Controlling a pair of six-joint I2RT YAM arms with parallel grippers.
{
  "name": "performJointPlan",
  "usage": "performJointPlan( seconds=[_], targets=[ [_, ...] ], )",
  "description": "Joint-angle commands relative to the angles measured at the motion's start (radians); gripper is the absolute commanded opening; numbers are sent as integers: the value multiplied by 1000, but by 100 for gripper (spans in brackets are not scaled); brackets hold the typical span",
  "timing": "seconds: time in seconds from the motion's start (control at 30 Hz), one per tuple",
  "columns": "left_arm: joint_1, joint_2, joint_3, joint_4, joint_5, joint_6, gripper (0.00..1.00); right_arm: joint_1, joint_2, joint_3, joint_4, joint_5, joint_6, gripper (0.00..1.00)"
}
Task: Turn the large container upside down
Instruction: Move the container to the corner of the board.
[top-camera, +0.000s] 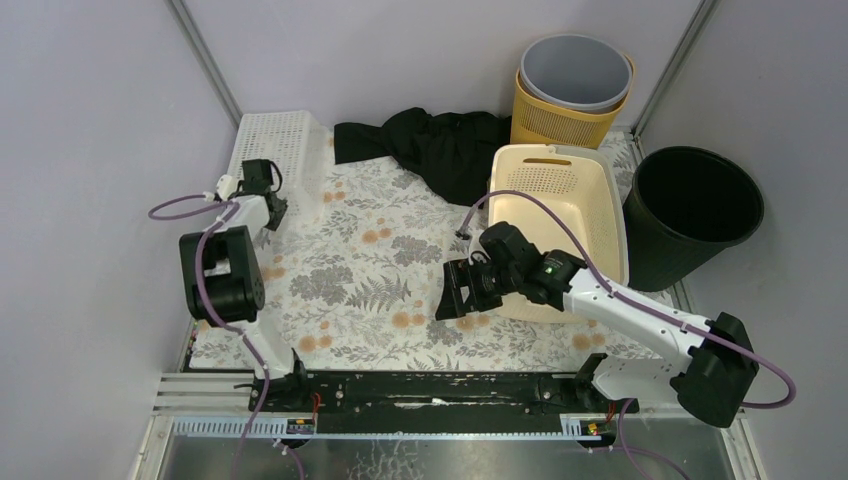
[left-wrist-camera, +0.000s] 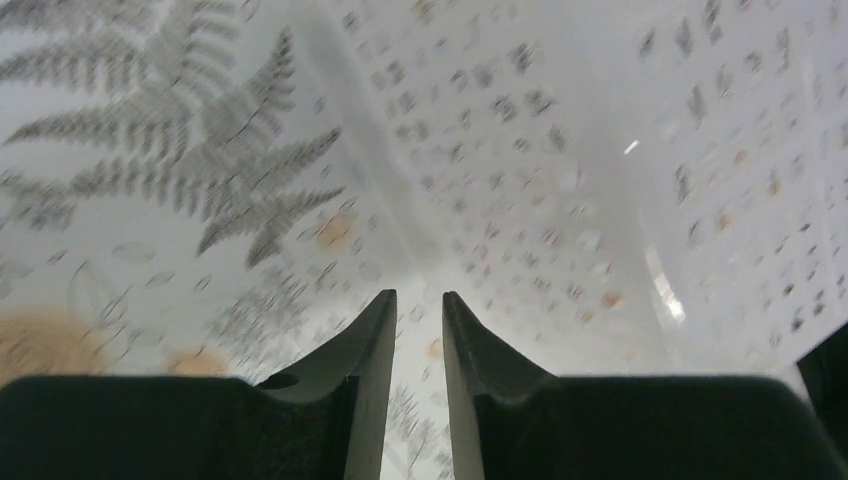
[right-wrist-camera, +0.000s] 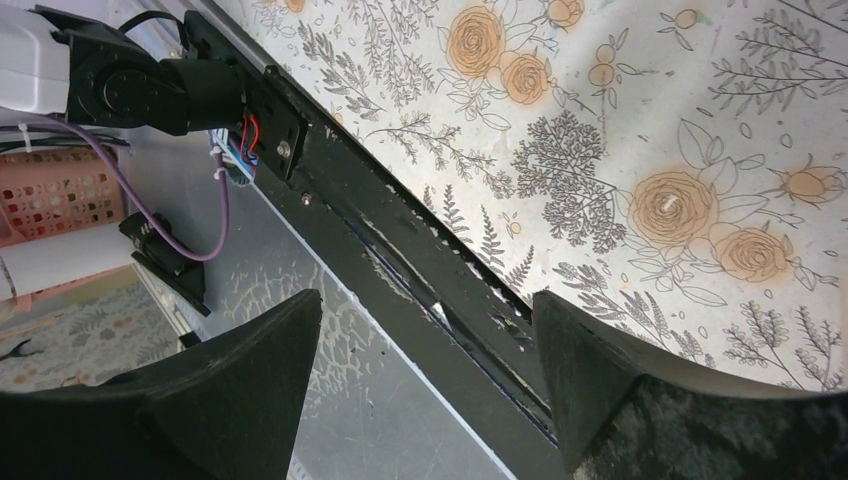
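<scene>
The large cream perforated basket stands upright, opening up, on the right of the floral table. My right gripper hangs just off its near-left corner, apart from it. In the right wrist view this gripper is open and empty, and faces the black rail at the table's near edge. My left gripper is low at the far left beside a white perforated basket. In the left wrist view its jaws stand almost together with nothing between them, and the white basket's wall is close ahead.
A black bucket stands right of the cream basket. A yellow basket with a grey bin nested in it is at the back. A black cloth lies at the back centre. Grey walls close in on the table.
</scene>
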Motion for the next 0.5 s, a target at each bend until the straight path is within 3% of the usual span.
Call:
performJointPlan(
  seconds=[0.0,0.23,0.47],
  targets=[
    [7,-174,-140,76,69,-43,32,9,-54,48,-21,37,9,84],
    [-3,-331,-257,84,206,-33,43,9,-96,77,-59,61,6,85],
    [-19,-551,-326,74,293,54,67,10,-125,160,-111,79,-15,88]
  ],
)
